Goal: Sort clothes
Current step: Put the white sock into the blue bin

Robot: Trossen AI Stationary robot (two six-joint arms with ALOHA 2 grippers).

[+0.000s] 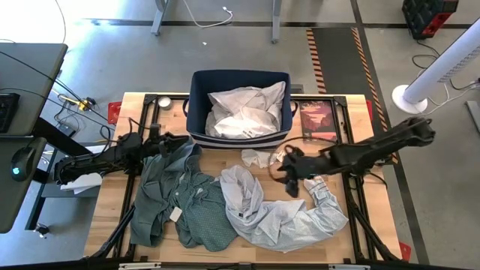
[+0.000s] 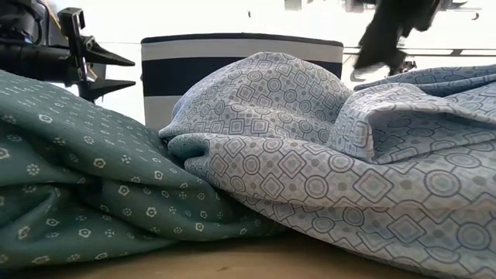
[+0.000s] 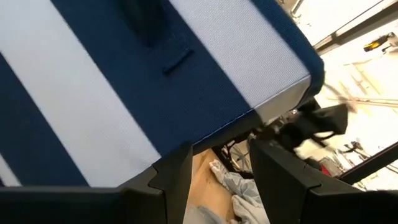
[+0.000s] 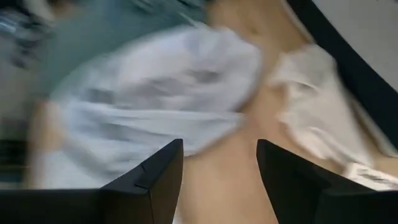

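Note:
A grey-green garment (image 1: 180,202) with a small tag lies crumpled on the table's left half. A pale blue-grey patterned garment (image 1: 277,214) lies on the near right and overlaps the grey-green one. A small white cloth (image 1: 259,157) lies just in front of the navy striped bin (image 1: 196,97), which holds white shirts (image 1: 244,112). My left gripper (image 1: 180,142) is open and empty above the grey-green garment's far edge, near the bin's left corner (image 3: 221,155). My right gripper (image 1: 287,176) is open and empty above the pale blue-grey garment (image 4: 221,155), next to the white cloth (image 4: 311,93).
The bin stands at the far middle of the table. A dark red flat item (image 1: 319,120) lies to its right and a round metal object (image 1: 163,101) to its left. In the low view the two garments (image 2: 232,170) fill the foreground.

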